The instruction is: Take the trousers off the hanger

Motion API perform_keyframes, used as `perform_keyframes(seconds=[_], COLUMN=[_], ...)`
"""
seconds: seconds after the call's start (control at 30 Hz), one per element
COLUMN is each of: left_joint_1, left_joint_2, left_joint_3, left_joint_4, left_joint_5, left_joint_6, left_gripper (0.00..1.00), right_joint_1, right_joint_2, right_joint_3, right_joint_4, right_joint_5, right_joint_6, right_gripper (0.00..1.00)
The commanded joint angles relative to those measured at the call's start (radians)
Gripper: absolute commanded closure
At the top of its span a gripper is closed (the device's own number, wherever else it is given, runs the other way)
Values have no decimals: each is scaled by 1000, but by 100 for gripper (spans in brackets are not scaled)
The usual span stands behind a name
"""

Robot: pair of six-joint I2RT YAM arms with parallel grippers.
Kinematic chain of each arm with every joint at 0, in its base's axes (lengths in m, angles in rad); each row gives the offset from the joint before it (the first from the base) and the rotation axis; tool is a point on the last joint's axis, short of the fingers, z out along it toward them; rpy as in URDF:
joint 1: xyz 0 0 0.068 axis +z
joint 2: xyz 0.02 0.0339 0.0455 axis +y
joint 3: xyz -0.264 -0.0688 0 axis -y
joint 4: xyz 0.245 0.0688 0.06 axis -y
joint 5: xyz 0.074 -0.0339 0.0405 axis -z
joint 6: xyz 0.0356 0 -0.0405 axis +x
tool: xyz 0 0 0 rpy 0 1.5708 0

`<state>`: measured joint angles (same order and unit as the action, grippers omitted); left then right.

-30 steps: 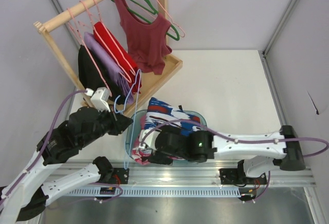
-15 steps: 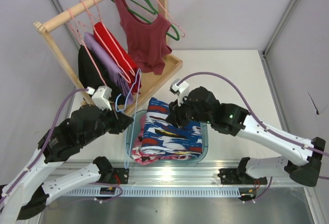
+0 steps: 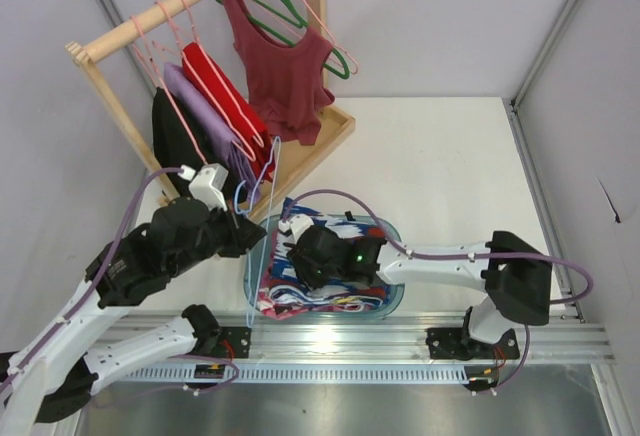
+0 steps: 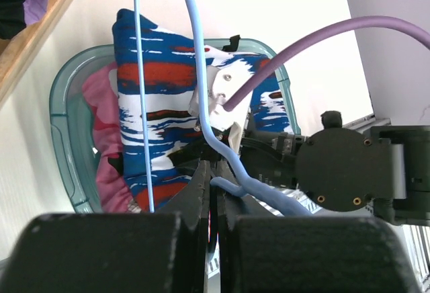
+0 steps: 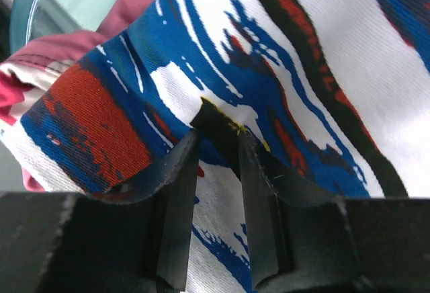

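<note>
The trousers (image 3: 335, 228), royal blue with white and red patches, lie bunched in the teal basin (image 3: 393, 256). In the left wrist view the trousers (image 4: 158, 85) fill the basin (image 4: 62, 98) below the wire. My left gripper (image 3: 248, 236) hovers at the basin's left rim, shut on the thin light-blue hanger (image 3: 262, 178). Seen from the left wrist, the hanger (image 4: 201, 85) runs up out of my shut left gripper (image 4: 215, 172). My right gripper (image 3: 298, 254) is down in the basin's left half. Up close, my right gripper (image 5: 216, 138) is part open over the trousers (image 5: 316, 44).
A wooden rack (image 3: 120, 36) at the back left carries pink hangers, a green hanger (image 3: 280, 1), a dark-red tank top (image 3: 285, 76) and folded red, purple and black cloth. A pink camouflage garment (image 4: 101, 118) lies under the trousers. Metal rail (image 3: 400, 356) along the near edge.
My right arm swung from the basin's back edge down onto its left half, and its jaws narrowed from wide over the cloth. The left gripper and hanger barely moved.
</note>
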<state>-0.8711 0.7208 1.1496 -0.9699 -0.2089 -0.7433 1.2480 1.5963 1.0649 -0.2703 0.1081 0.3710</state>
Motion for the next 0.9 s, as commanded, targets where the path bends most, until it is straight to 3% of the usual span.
perform_keyframes(seconds=[0.0,0.13,0.23,0.27,0.37,0.47,0.67,0.87], left_joint_1=[0,0,0,0,0,0,-6,-23], left_joint_2=[14,26,49,72,135,175,319,505], left_joint_3=[18,18,18,28,73,104,200,381], left_joint_4=[45,74,106,109,131,164,205,45], left_joint_5=[25,46,46,42,32,5,-47,-204], left_joint_6=[-10,-21,-33,-42,-77,-181,-419,-662], left_gripper=[100,100,100,100,100,100,100,100], right_joint_1=[16,-7,-28,-35,-45,-32,77,168], right_joint_2=[-14,-156,-321,-363,-504,-610,-729,-710], right_joint_3=[-37,-39,-40,-42,-43,-46,-45,38], right_joint_4=[54,10,-21,-30,-67,-96,-130,-178], right_joint_5=[68,113,122,117,137,180,341,546], right_joint_6=[74,114,121,120,138,141,74,-10], right_gripper=[64,57,44,35,18,11,4,4])
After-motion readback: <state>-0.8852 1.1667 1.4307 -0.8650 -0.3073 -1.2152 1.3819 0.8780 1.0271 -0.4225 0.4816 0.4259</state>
